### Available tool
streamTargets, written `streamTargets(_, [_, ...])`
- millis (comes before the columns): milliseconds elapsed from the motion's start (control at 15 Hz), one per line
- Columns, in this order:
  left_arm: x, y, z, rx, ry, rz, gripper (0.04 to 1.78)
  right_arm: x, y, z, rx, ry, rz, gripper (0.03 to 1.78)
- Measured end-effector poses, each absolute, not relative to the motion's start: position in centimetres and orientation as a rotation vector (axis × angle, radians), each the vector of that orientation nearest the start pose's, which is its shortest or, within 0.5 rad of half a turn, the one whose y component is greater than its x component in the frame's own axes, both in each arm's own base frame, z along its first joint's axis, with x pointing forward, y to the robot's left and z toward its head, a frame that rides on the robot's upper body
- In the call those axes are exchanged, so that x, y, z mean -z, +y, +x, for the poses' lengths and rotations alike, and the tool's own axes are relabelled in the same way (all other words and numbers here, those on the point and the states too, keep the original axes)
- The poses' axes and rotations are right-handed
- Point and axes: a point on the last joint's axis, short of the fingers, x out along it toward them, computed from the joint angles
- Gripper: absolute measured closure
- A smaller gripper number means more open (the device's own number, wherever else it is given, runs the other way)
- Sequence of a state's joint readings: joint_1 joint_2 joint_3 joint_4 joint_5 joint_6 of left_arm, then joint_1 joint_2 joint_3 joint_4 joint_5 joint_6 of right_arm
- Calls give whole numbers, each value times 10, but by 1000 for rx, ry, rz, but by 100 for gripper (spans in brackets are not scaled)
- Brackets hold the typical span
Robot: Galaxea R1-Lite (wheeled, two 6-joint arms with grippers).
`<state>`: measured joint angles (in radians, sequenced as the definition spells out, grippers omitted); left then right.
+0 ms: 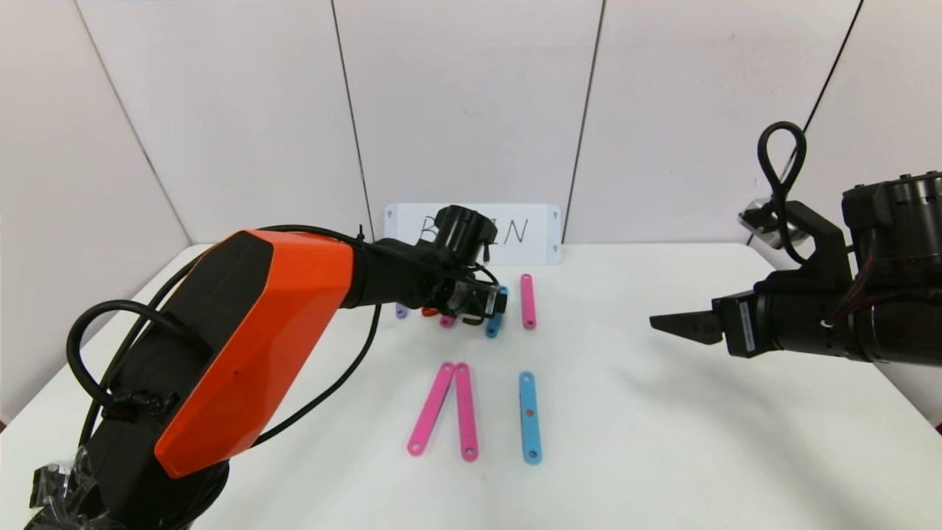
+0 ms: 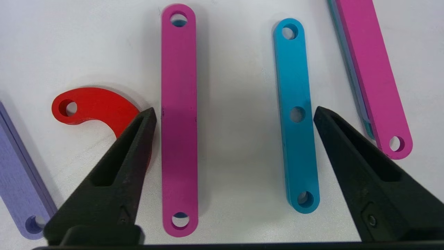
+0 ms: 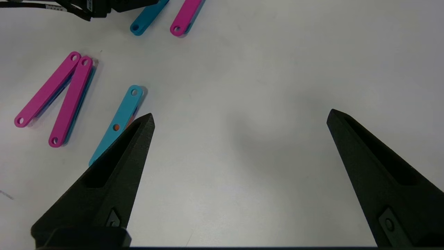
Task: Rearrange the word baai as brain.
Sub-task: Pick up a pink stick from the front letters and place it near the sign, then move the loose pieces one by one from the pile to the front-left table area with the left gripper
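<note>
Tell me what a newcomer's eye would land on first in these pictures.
First the orange left arm sweeping across the table, its left gripper open over a pink bar and a blue bar at the far side. Nearer the robot lie two pink bars in a narrow V, touching at their far ends, with a lone blue bar to their right. The right gripper hangs open over bare table.

The white worktop (image 1: pixel 662 442) carries flat holed bars: near the front, two pink bars (image 1: pixel 445 408) touching at their far ends and a blue bar (image 1: pixel 530 417); farther back, two pink bars (image 1: pixel 528 300), a blue bar (image 2: pixel 295 114), a red curve (image 2: pixel 95 107) and a purple bar (image 2: pixel 17 180)
</note>
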<state>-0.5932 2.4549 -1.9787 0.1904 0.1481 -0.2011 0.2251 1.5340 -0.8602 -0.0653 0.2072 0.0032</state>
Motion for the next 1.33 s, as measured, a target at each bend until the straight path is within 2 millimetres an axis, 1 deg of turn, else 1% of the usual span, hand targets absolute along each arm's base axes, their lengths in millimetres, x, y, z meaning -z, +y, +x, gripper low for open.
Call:
streamTargets(133, [-114, -279, 418, 364, 664, 44, 8, -192, 62, 249, -417, 613, -3, 7])
streamTargets(333, [-118, -282, 418, 372, 637, 20, 7, -191, 61, 249, -415, 614, -2, 7])
streamTargets(933, [-121, -285, 415, 412, 647, -2, 7, -193, 59, 249, -409, 607, 1, 7])
streamTargets(1067, [-126, -285, 413, 433, 648, -33, 7, -193, 59, 249, -409, 608, 1, 7])
streamTargets(1200, [-137, -284, 410, 440, 639, -55, 7, -192, 59, 249, -409, 610, 1, 7])
streamTargets(1333, [-146, -274, 411, 416, 640, -47, 7, -191, 60, 249, -412, 614, 0, 7])
